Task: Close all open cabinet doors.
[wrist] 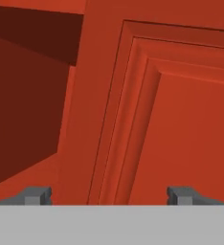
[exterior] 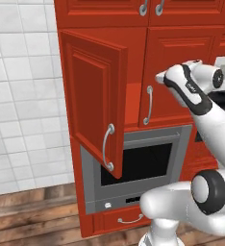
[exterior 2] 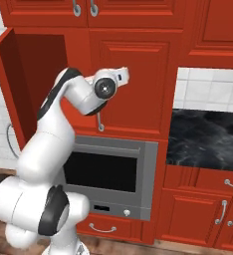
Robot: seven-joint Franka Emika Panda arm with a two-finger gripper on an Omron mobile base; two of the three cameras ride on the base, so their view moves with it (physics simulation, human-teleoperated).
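You've got one open cabinet door (exterior: 93,101) on the left of the red wall unit, swung out toward the cameras, hinged on its left edge, curved silver handle (exterior: 107,146) near its free edge. In the right base view the same door (exterior 2: 9,84) shows edge-on at far left, the dark cabinet inside (exterior 2: 41,74) exposed behind it. The closed door (exterior: 174,72) next to it sits flush, handle (exterior: 148,104) vertical; in the right base view it is the panel (exterior 2: 138,82) behind your wrist. Two more closed doors above, only their handle ends (exterior: 151,6) visible.

Grey oven (exterior: 138,166) with dark glass sits directly below both doors, red drawer front (exterior: 126,218) beneath it. Dark marble worktop (exterior 2: 205,139) to the right, closed lower doors (exterior 2: 200,209) under it.

Your gripper (wrist: 109,195) is raised in front of the closed door, near the edge of the opening. Jaws stand wide apart, nothing between them. Hand view looks at the closed door's raised panel (wrist: 181,124), with the dark open cabinet (wrist: 23,100) at left. Whether the fingertips (wrist: 37,195) touch the door, can't tell.
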